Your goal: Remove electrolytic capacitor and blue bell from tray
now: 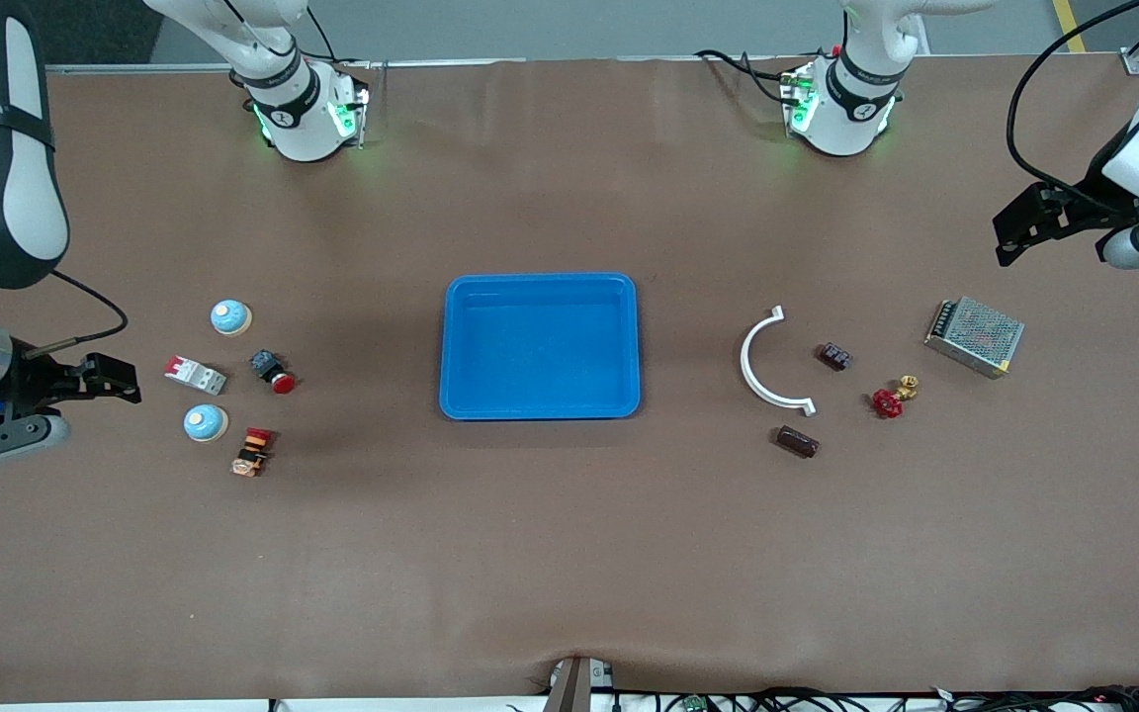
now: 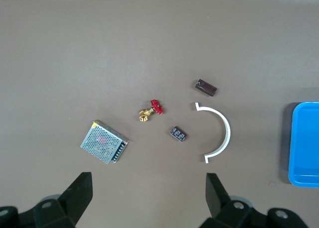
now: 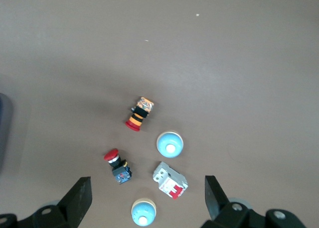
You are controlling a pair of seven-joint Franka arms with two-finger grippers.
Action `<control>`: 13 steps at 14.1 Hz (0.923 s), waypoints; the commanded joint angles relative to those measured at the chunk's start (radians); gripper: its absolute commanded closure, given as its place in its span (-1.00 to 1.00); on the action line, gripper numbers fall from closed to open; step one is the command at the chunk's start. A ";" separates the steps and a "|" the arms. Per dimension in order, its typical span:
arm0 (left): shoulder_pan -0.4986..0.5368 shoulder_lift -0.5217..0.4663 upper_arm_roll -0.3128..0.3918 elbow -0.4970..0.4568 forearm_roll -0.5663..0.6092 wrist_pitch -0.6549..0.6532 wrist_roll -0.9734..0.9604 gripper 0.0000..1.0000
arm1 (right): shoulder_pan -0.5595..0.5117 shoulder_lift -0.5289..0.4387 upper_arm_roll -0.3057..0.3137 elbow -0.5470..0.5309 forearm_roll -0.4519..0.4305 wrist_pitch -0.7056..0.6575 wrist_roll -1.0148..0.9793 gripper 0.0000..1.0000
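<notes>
Brown covering: a smooth, matte sheet over the whole bench [image 1: 569,554]; clock hours below are read on the front view, 12 toward the robot bases.
Blue tray: glossy plastic, rectangular with rounded corners [image 1: 540,285], at the bench's middle.
Capacitor: a dark brown, shiny cylinder lying on its side [image 1: 797,441] [image 2: 206,87], between 3 and 4 o'clock of the tray.
Bells: two pale blue domes on cream bases, one [image 1: 230,316] [image 3: 143,212] at 9 o'clock of the tray, the other [image 1: 205,422] [image 3: 170,143] nearer 8.
Between the bells: a white breaker with red levers [image 1: 195,375] [image 3: 170,180] and a red-capped push button [image 1: 273,372] [image 3: 117,166].
Orange-banded button: lying at 4 o'clock of the lower bell [image 1: 253,451] [image 3: 139,113].
White bracket: a thin half-ring [image 1: 745,361] [image 2: 227,131], at 3 o'clock of the tray.
Dark block: small, boxy [image 1: 834,356] [image 2: 178,134]; its pale markings are too small to read.
Valve: brass body, red handwheel [image 1: 888,400] [image 2: 152,108].
Power supply: perforated metal case [image 1: 975,336] [image 2: 103,142].
Left tool: black fingers spread apart, holding nothing [image 1: 1007,232] [image 2: 148,180], over the bench at 1 o'clock of the power supply.
Right tool: fingers likewise apart, empty [image 1: 130,381] [image 3: 148,183], at 9 o'clock of the breaker.
</notes>
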 commanded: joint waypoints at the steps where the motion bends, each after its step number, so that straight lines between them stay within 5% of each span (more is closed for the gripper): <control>1: 0.002 -0.025 0.005 -0.008 -0.002 -0.005 0.023 -1.00 | 0.075 -0.095 -0.089 0.001 0.016 -0.140 0.153 -1.00; 4: 0.002 -0.020 0.005 0.001 -0.002 -0.003 0.023 -1.00 | 0.109 -0.194 -0.086 0.001 0.035 -0.257 0.441 -1.00; 13: 0.004 -0.028 0.005 0.003 -0.013 -0.022 0.027 -1.00 | 0.115 -0.316 -0.095 0.082 0.028 -0.383 0.411 -1.00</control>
